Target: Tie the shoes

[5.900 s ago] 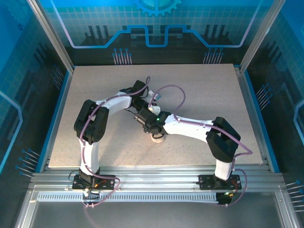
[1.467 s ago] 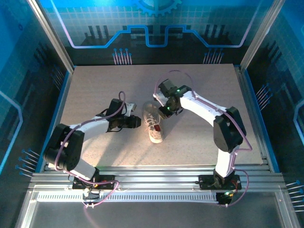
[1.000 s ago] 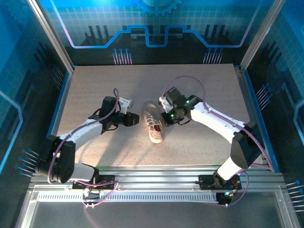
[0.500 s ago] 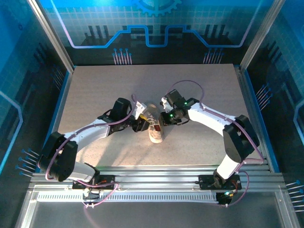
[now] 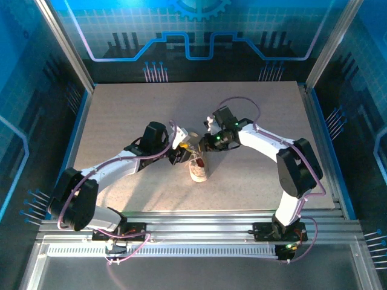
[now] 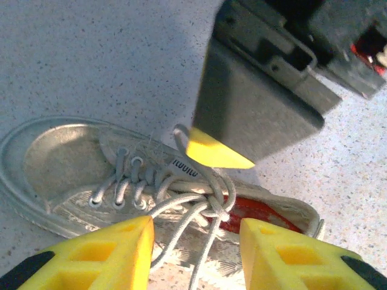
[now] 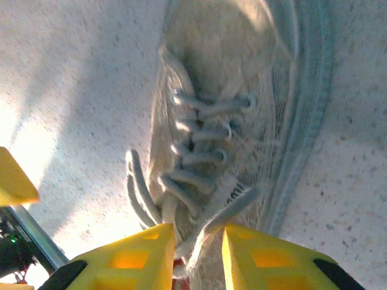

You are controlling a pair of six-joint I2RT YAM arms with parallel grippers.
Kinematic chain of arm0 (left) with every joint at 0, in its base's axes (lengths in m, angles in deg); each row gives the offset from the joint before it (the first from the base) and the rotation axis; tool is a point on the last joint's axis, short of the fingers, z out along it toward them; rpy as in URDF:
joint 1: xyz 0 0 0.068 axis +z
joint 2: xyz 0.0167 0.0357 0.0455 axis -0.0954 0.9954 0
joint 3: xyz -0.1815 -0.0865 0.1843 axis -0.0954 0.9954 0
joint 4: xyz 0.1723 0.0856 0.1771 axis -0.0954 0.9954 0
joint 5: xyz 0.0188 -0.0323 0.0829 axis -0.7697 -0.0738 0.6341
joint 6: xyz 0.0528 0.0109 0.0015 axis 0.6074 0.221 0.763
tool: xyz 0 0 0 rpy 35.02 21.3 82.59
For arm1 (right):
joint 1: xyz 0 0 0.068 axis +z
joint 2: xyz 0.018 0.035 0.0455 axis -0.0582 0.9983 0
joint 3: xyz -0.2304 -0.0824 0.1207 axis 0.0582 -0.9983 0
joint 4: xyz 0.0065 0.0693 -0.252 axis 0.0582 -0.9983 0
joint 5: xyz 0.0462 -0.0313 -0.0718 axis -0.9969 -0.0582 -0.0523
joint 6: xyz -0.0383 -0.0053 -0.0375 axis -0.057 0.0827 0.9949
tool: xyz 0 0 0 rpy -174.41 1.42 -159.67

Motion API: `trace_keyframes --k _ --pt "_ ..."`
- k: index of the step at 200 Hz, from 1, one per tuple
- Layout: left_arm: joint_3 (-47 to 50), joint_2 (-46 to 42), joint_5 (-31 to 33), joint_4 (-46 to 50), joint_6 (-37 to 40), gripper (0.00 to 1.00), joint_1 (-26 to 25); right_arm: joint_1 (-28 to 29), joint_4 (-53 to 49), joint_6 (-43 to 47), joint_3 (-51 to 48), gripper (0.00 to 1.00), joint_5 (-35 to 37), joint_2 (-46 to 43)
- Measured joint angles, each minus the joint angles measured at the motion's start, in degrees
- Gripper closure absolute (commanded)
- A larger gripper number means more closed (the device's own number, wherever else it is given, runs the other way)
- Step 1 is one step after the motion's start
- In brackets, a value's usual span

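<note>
Plainly, with left gripper (image 6: pixel 196 240) and right gripper (image 7: pixel 198 249) both part-open astride the thin white laces (image 6: pixel 181 208) of the whitish-grey canvas sneaker (image 6: pixel 54 160), they may collide or undo the knot (image 6: pixel 216 205).

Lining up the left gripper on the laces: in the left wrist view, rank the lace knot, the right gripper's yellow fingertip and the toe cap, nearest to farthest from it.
1. The lace knot, just ahead of the left gripper.
2. The right gripper's yellow fingertip, beyond the knot, upper centre.
3. The toe cap, far left.
</note>
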State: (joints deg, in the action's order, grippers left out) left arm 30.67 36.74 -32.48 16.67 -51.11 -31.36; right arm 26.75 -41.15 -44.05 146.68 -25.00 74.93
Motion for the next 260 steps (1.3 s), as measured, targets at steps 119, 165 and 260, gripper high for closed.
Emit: trace_keyframes --k 119,165,260 --pt "-2.95 8.17 8.11 -0.79 27.39 0.5 -9.33 -5.86 2.23 -3.54 1.11 0.73 -3.78 0.61" --pt "-4.07 12.24 14.91 -1.88 31.56 0.62 -10.14 -8.68 1.95 -4.11 -0.83 0.73 -2.64 -1.64" --pt "-14.82 14.43 4.96 9.42 24.04 1.0 -2.91 -5.86 -0.2 -4.11 -9.29 0.74 0.74 -10.95"
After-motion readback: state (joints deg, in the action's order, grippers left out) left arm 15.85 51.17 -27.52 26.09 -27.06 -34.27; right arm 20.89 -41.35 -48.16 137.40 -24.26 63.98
